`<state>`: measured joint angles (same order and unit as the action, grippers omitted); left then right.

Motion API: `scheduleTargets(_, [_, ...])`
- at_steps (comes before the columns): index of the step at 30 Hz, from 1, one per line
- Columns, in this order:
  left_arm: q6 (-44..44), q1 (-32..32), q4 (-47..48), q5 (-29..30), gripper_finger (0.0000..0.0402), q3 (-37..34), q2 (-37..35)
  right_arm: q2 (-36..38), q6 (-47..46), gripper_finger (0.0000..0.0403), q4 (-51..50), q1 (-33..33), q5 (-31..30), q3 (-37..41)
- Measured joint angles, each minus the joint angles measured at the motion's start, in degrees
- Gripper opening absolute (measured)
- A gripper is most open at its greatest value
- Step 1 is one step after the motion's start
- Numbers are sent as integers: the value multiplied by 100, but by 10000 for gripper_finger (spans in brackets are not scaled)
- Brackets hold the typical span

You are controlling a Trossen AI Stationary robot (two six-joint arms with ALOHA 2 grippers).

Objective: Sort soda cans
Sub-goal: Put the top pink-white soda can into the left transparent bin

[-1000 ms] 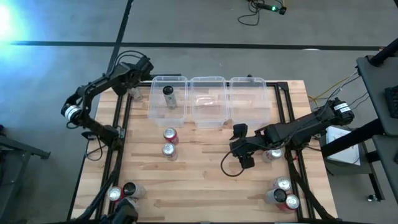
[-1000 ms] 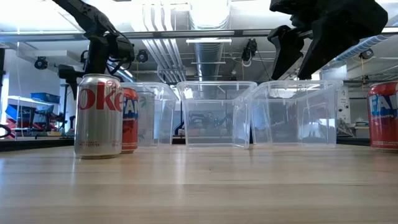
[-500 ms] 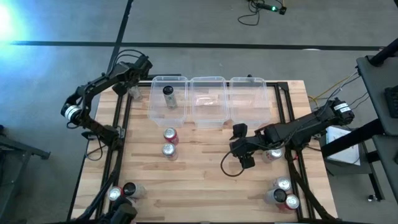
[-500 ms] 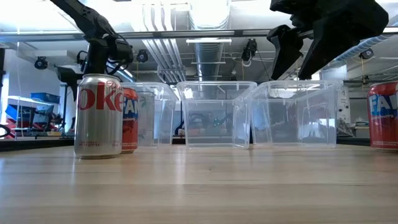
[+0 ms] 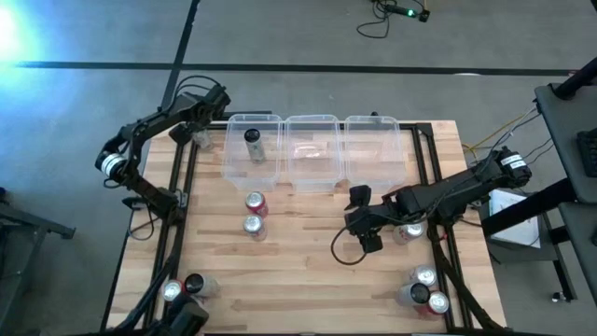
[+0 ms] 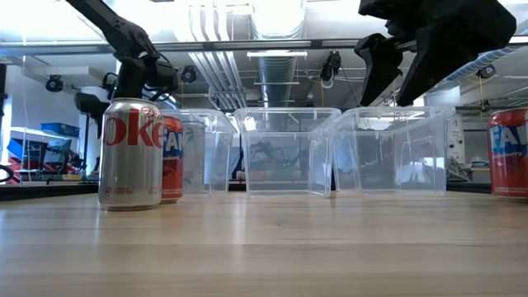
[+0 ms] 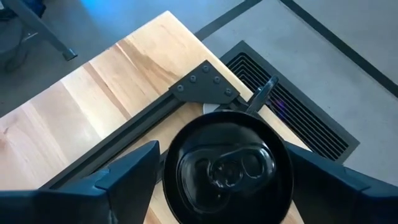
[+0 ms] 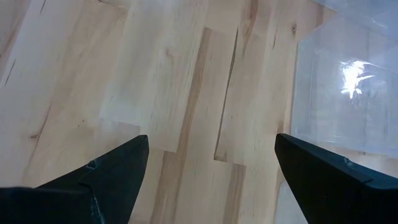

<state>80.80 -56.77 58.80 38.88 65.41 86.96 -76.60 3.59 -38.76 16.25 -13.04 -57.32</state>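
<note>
Wooden planks make up the desk [image 5: 298, 271] I am working over, with a grey floor around it and a workshop ceiling of pipes visible beyond. My left gripper [image 5: 199, 138] sits at the far left corner of the desk, its fingers [image 7: 127, 171] set on either side of a black soda can [image 7: 227, 168], whose dark top fills the left wrist view between them; I read this as the pincer closed around that can. My right gripper [image 5: 366, 218] hangs above bare wood right of the desk's middle, just in front of the right-hand bin, with its jaws spread wide and nothing between them. Three clear bins [image 5: 314, 149] stand side by side along the far edge. Another black can [image 5: 252, 142] stands upright inside the left bin, and the middle and right bins look empty. In front of the left bin a red can [image 5: 255, 203] and a silver can [image 5: 252, 226] stand upright, touching, one behind the other; in the low view the silver one [image 6: 130, 154] is nearest the camera. One more can [image 5: 409, 231] sits close under the right arm toward the right edge. At the near left corner I see a small cluster of cans [image 5: 184, 287], one black. At the near right corner is another cluster [image 5: 424, 289], one of them red.
</note>
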Motion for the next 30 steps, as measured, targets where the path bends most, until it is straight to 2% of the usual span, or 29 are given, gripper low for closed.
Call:
scheduleTargets(9, [72, 2, 14, 101, 300, 0, 33, 0, -61, 345, 0, 0, 0, 0])
scheduleTargets(20, [-215, 5, 118, -16, 245, 4, 105, 0, -52, 345, 0, 0, 0, 0])
scheduleTargets(25, [-569, 22, 184, -286, 244, 4, -29, 46, 28, 345, -28, 0, -1, 2])
scheduleTargets(30, [-1031, 119, 270, -590, 249, -11, -473, 244, 140, 344, -42, 0, -2, 2])
